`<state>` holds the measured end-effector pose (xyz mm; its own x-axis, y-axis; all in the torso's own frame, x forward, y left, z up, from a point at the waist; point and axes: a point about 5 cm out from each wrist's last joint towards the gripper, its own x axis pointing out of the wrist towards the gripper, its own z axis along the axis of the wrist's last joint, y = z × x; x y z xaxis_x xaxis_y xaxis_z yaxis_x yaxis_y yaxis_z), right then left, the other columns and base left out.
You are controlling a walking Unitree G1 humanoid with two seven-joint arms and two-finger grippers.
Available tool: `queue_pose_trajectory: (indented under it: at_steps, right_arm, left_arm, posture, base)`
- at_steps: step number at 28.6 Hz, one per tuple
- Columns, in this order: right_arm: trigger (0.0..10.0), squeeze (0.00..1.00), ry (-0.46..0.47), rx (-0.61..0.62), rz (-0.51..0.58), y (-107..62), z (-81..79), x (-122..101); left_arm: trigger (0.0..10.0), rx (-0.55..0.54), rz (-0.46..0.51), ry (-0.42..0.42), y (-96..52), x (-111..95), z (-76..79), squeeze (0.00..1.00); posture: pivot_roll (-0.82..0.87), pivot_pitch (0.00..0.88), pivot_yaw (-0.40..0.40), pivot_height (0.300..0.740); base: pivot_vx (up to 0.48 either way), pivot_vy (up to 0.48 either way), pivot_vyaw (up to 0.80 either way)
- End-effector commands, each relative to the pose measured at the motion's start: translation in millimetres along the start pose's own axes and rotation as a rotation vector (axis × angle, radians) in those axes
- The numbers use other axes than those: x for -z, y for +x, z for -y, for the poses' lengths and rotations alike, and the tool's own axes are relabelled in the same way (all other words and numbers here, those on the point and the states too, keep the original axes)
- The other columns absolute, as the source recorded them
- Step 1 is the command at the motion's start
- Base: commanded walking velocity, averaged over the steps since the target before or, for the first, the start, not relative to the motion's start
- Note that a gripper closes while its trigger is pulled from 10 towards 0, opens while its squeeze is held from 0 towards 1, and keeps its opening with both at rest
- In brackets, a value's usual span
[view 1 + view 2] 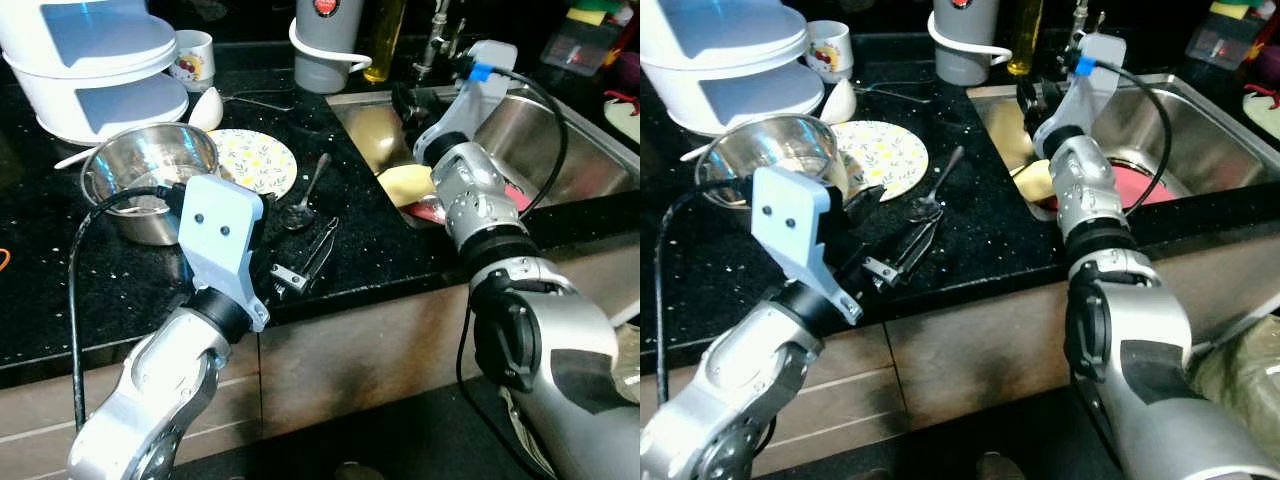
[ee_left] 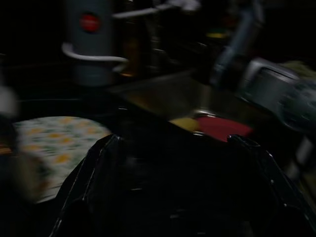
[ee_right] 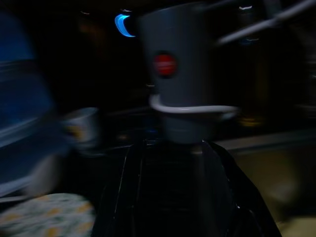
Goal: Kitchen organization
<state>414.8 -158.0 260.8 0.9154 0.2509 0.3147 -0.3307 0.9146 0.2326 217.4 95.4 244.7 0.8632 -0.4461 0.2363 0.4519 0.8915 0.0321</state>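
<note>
Landmark: take the sink [image 1: 590,140] as your reference; it is a steel basin set into the black counter [image 1: 380,250].
Left gripper: your left gripper [image 2: 177,163] hangs over the counter on the left side of the sink, near the counter's front edge. In the left wrist view its two black fingers [image 2: 86,182] stand wide apart, released, with nothing between them.
Right gripper: your right gripper [image 3: 170,168] reaches over the sink's back-left corner, pointing toward the grey jug [image 1: 325,45]. Its fingers stand apart, though the right wrist view is dark and blurred.
Grey jug: stands upright on the counter just behind the sink's left rim, with a white handle ring and a red dot.
Spoon: a spoon [image 1: 303,205] lies just right of the patterned plate [image 1: 255,160].
Steel bowl: the steel bowl [image 1: 150,180] sits left of the plate, touching its edge.
Inside the sink: a yellow item [image 1: 405,183] and a red item [image 1: 1145,185] lie at the bottom; what they are is unclear.
Further from the sink: a white appliance [image 1: 95,65] and a mug [image 1: 192,58] stand at the back.
</note>
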Motion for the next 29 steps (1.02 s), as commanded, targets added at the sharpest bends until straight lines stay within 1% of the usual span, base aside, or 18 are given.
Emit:
queue_pose_trajectory:
  at_steps: [1,4,6,7,8,9,10,11,12,13,14,15,16,17,20,21,24,29]
  right_arm:
    - [10.0,0.0,0.031,-0.04,0.026,-2.3,-2.8,0.6]
    - [10.0,0.0,0.081,-0.069,0.068,-4.9,-2.8,-2.2]
    - [10.0,0.0,0.16,-0.128,0.109,-7.4,-7.5,-4.8]
    - [10.0,0.0,0.16,-0.128,0.109,-7.4,-7.5,-4.8]
    - [10.0,0.0,0.23,-0.185,0.139,-9.7,-14.4,-5.9]
    - [10.0,0.0,0.257,-0.23,0.158,-12.8,-21.9,-6.0]
    - [10.0,0.0,0.284,-0.247,0.164,-14.3,-27.5,-5.5]
    - [10.0,0.0,0.284,-0.247,0.164,-14.3,-27.5,-5.5]
    - [10.0,0.0,0.303,-0.258,0.167,-15.8,-31.2,-5.2]
    - [10.0,0.0,0.313,-0.265,0.166,-17.4,-36.1,-4.4]
    - [10.0,0.0,0.34,-0.285,0.155,-20.9,-45.2,-2.3]
    - [10.0,0.0,0.347,-0.303,0.139,-22.6,-50.2,-0.7]
    - [10.0,0.0,0.347,-0.303,0.139,-22.6,-50.2,-0.7]
    - [10.0,0.0,0.345,-0.328,0.127,-24.7,-55.7,0.8]
    - [10.0,0.0,0.284,-0.416,0.116,-33.5,-72.7,4.1]
    - [10.0,0.0,0.284,-0.45,0.115,-36.0,-76.9,4.5]
    - [10.0,0.0,0.313,-0.481,0.093,-42.2,-80.0,5.1]
    - [10.0,0.0,0.305,-0.483,0.07,-45.6,-81.4,7.1]
  left_arm:
    - [10.0,-0.031,-0.001,0.026,1.0,0.9,-4.7,0.0]
    - [10.0,-0.047,-0.005,0.051,2.3,1.8,-7.6,0.0]
    - [10.0,-0.092,-0.014,0.084,3.9,3.9,-14.0,0.0]
    - [10.0,-0.092,-0.014,0.084,3.9,3.9,-14.0,0.0]
    - [10.0,-0.147,-0.031,0.128,5.2,6.9,-21.4,0.0]
    - [10.0,-0.185,-0.043,0.165,6.1,9.4,-26.5,0.0]
    - [10.0,-0.204,-0.048,0.185,6.5,10.8,-29.1,0.0]
    - [10.0,-0.204,-0.048,0.185,6.5,10.8,-29.1,0.0]
    - [10.0,-0.216,-0.05,0.198,6.8,11.8,-30.8,0.0]
    - [10.0,-0.227,-0.055,0.209,7.1,13.0,-32.5,0.0]
    - [10.0,-0.226,-0.059,0.194,6.9,14.8,-33.3,0.0]
    - [10.0,-0.229,-0.06,0.182,6.3,15.3,-33.8,0.0]
    - [10.0,-0.229,-0.06,0.182,6.3,15.3,-33.8,0.0]
    - [10.0,-0.234,-0.057,0.164,5.7,15.5,-34.4,0.0]
    - [10.0,-0.25,-0.055,0.132,5.1,16.0,-35.7,0.0]
    - [10.0,-0.253,-0.052,0.126,5.8,15.5,-35.8,0.0]
    - [10.0,-0.254,-0.04,0.122,8.2,15.4,-35.1,0.0]
    - [10.0,-0.258,-0.036,0.123,8.4,15.8,-35.1,0.0]
  posture:
    - [0.13,0.055,-0.068,0.732]
    - [0.13,0.056,-0.066,0.732]
    - [0.12,0.054,-0.067,0.732]
    - [0.12,0.054,-0.067,0.732]
    - [0.11,0.053,-0.066,0.732]
    - [0.11,0.053,-0.065,0.732]
    - [0.11,0.052,-0.067,0.732]
    - [0.11,0.052,-0.067,0.732]
    - [0.1,0.052,-0.067,0.732]
    - [0.1,0.052,-0.065,0.732]
    - [0.1,0.051,-0.064,0.732]
    - [0.1,0.052,-0.063,0.732]
    - [0.1,0.052,-0.063,0.732]
    - [0.1,0.052,-0.063,0.732]
    - [0.09,0.052,-0.062,0.732]
    - [0.09,0.051,-0.062,0.732]
    - [0.09,0.051,-0.063,0.732]
    - [0.09,0.048,-0.064,0.732]
  base:
    - [0.0,0.0,0.79]
    - [0.0,0.0,0.71]
    - [0.0,0.0,0.0]
    - [0.0,0.0,0.0]
    - [0.0,0.0,0.0]
    - [0.0,0.0,0.0]
    - [0.0,0.0,0.0]
    - [0.0,0.0,0.0]
    - [0.0,0.0,0.0]
    - [0.0,0.0,0.0]
    - [0.0,0.0,0.0]
    - [0.0,0.0,0.0]
    - [0.0,0.0,0.0]
    - [0.0,0.0,0.0]
    - [0.0,-0.111,0.0]
    - [0.0,-0.428,0.0]
    - [0.0,-0.435,0.0]
    - [0.0,-0.439,0.0]
